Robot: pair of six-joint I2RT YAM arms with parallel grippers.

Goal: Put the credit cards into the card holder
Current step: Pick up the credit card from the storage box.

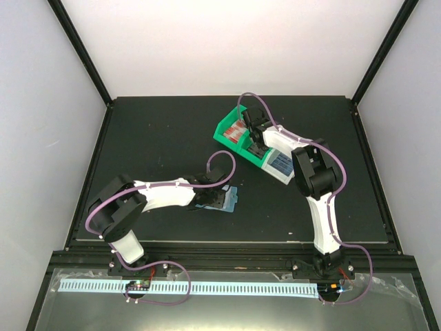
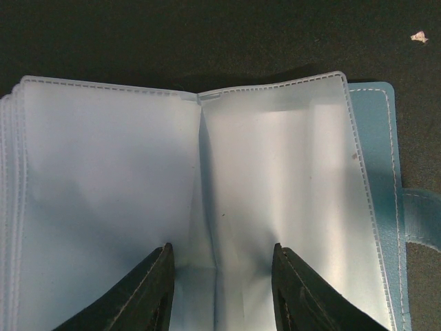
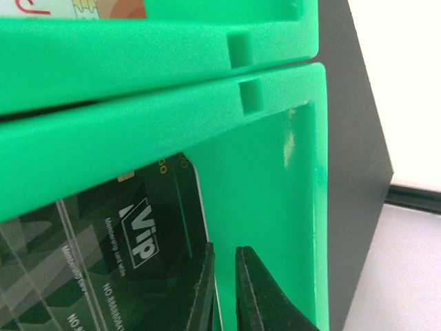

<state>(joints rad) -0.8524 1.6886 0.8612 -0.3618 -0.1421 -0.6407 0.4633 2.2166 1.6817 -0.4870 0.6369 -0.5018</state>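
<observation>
The card holder (image 1: 232, 201) lies open on the black table, clear pockets (image 2: 275, 193) up, its blue-teal cover (image 2: 386, 207) and clasp tab at the right. My left gripper (image 2: 222, 249) is open, its tips pressing on the pockets either side of the fold; it also shows in the top view (image 1: 220, 199). My right gripper (image 3: 224, 252) is down in the green bin (image 3: 275, 193), jaws nearly together on the right edge of a dark green VIP credit card (image 3: 138, 227). In the top view this gripper (image 1: 256, 147) is over the bin's nearer compartment.
The green bin (image 1: 226, 133) holds red-and-white cards (image 1: 238, 129) in its far compartment, their edge visible in the right wrist view (image 3: 83, 8). A white bin (image 1: 270, 168) with blue cards (image 1: 280, 163) stands next to it. A small white scrap (image 2: 418, 37) lies on the table.
</observation>
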